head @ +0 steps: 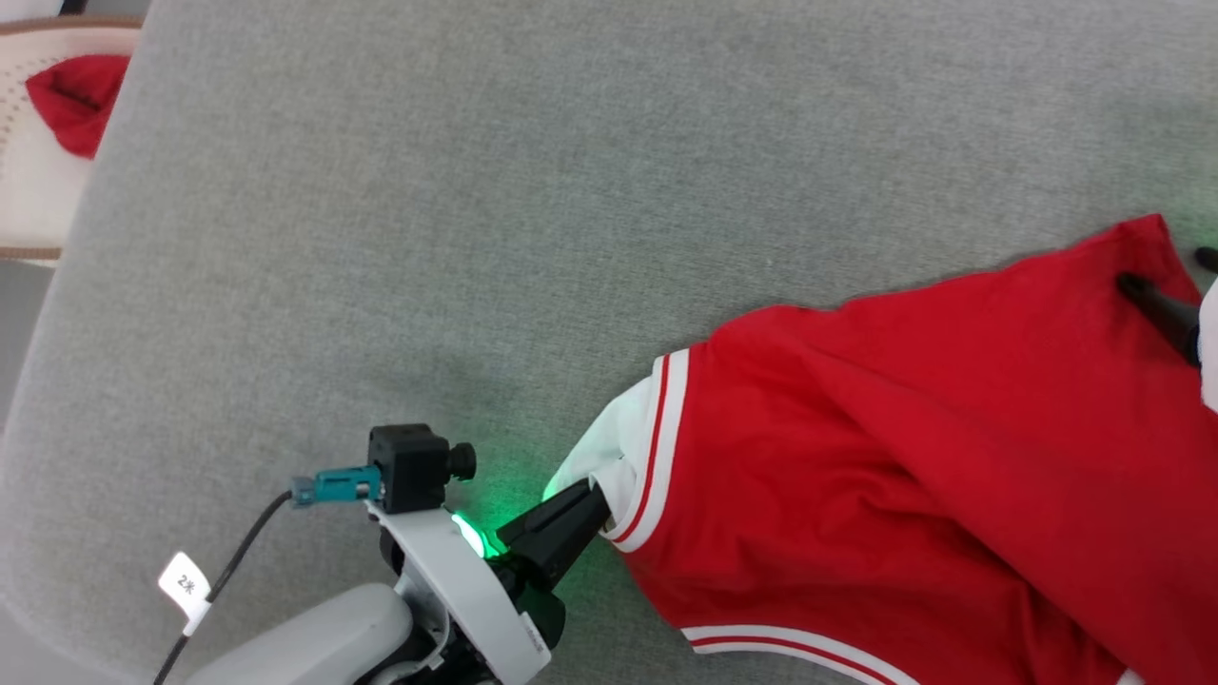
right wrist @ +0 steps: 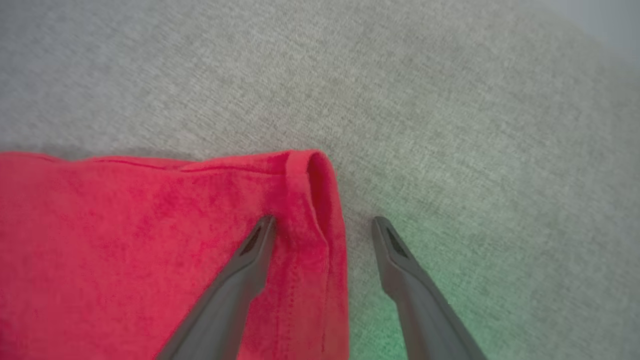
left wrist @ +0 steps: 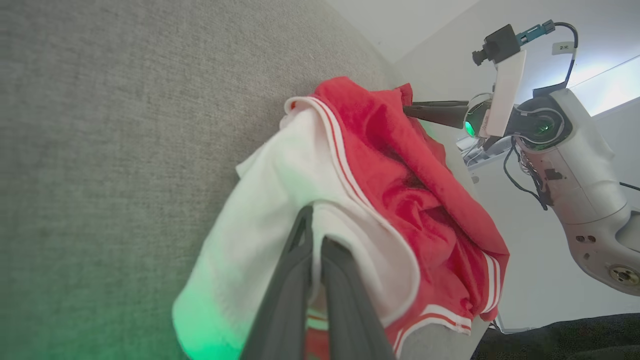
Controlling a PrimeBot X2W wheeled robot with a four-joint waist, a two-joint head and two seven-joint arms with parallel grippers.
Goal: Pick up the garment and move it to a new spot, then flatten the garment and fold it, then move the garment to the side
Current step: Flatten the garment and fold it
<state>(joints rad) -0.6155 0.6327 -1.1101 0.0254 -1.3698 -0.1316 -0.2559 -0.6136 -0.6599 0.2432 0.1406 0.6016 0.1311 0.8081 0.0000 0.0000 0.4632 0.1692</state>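
The garment, a red jersey shirt with white panels and striped trim, lies crumpled on the grey cloth surface at the lower right of the head view. My left gripper is shut on its white sleeve panel near the striped band, lifting it slightly. My right gripper is open at the garment's far red corner. One finger rests on the red cloth and the other on the bare surface, with the hemmed edge between them. The left wrist view shows the right gripper beyond the bunched garment.
A grey woven surface spreads wide to the left and behind the garment, with its rounded edge at the far left. Beyond that edge, at the top left, a pale wicker seat holds another red cloth.
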